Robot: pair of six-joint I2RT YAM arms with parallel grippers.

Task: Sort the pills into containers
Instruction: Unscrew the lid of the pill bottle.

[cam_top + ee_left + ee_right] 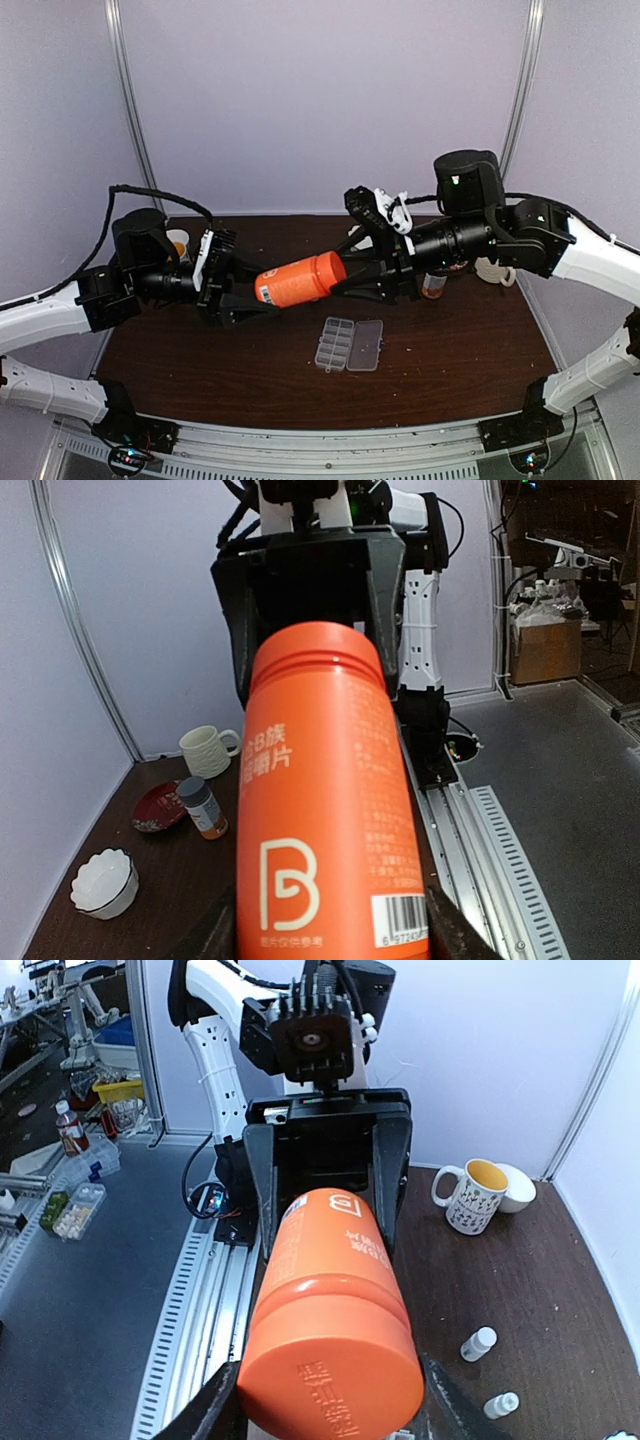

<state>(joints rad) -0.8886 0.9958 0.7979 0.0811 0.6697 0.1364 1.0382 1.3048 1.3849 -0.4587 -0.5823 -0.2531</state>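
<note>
The bottle [300, 280] is orange and lies horizontally in the air above the table [190, 375], between the two arms. The left gripper [248, 296] is clenched on its bottom end, where the barcode is. In the left wrist view its fingers [455, 932] stand on both sides of the bottle. The right gripper [347, 270] is clenched on the other end, the one with the cap. In the right wrist view the cap fills the space between its two fingers [215, 1410]. So both grippers grasp the same bottle.

The box [340, 325] rests on the table, just in front of the bottle and apart from both grippers. Its lid [366, 345] is open and lies flat to the right of the cells [328, 355]. The cells look empty.

On the right part of the table stand a ribbed mug [207, 750], a red dish [158, 806], a small jar [203, 808] just beside the dish, and a white bowl [103, 882]. On the left part a patterned mug [463, 1197] stands next to a second bowl [518, 1188], and two white vials [478, 1342] are nearer to the arm bases
</note>
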